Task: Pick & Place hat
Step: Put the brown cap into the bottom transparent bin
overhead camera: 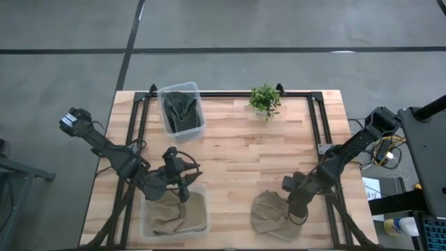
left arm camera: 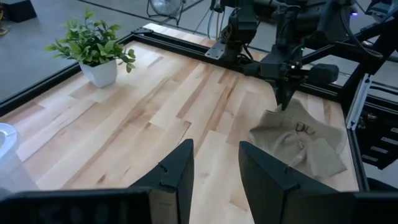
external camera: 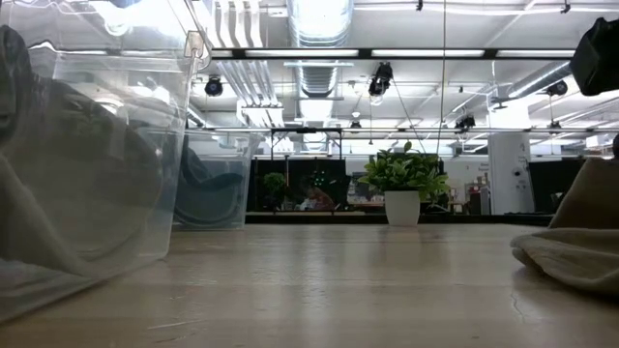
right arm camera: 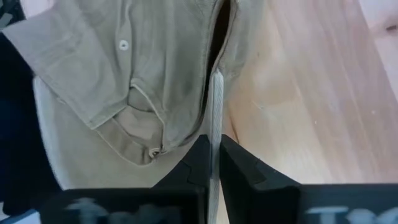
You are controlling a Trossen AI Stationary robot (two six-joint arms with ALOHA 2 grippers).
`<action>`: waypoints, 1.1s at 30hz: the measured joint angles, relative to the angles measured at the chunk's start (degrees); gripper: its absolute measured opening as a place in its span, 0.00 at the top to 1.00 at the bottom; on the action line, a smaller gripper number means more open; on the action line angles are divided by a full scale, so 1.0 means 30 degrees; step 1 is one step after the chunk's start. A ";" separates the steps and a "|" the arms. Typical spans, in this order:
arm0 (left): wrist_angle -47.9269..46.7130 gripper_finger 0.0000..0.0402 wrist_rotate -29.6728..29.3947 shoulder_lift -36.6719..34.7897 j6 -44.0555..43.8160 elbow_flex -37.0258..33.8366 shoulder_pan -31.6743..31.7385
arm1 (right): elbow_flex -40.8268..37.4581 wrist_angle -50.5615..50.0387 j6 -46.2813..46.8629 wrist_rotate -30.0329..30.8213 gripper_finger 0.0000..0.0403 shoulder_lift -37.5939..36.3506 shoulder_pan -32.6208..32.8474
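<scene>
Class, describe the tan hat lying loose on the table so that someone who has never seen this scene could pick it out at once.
Start at the wooden table and go to its near edge on the right arm's side, opposite the potted plant. There the tan hat lies directly on the wood, pinched by the right gripper. Unlike the tan fabric in the clear bin near the left gripper, it sits in no container.

khaki hat (overhead camera: 268, 213) crumpled, strap buckle up, on the table's near-right part, well right of the clear bin (overhead camera: 202, 224).
</scene>
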 joint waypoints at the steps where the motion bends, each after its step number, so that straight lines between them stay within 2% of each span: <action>1: 0.0000 0.70 -0.0048 0.0000 0.0000 0.0000 0.0007 | -0.0040 -0.0017 -0.0008 0.0137 0.96 0.0000 0.0000; 13: 0.0228 0.70 -0.1175 0.0000 -0.0131 0.0000 0.0007 | 0.1486 -0.1073 -0.2011 0.2721 0.97 -0.0015 -0.0007; 20: 0.0970 0.70 -0.1163 -0.0015 -0.0158 0.0088 0.0007 | 0.3946 -0.4133 -0.3672 0.4555 0.97 -0.0015 -0.0007; 33: 0.1947 0.70 -0.1095 -0.0393 -0.0131 0.1322 -0.0022 | 0.8587 -0.5249 -0.8747 0.7852 0.97 -0.0015 -0.0022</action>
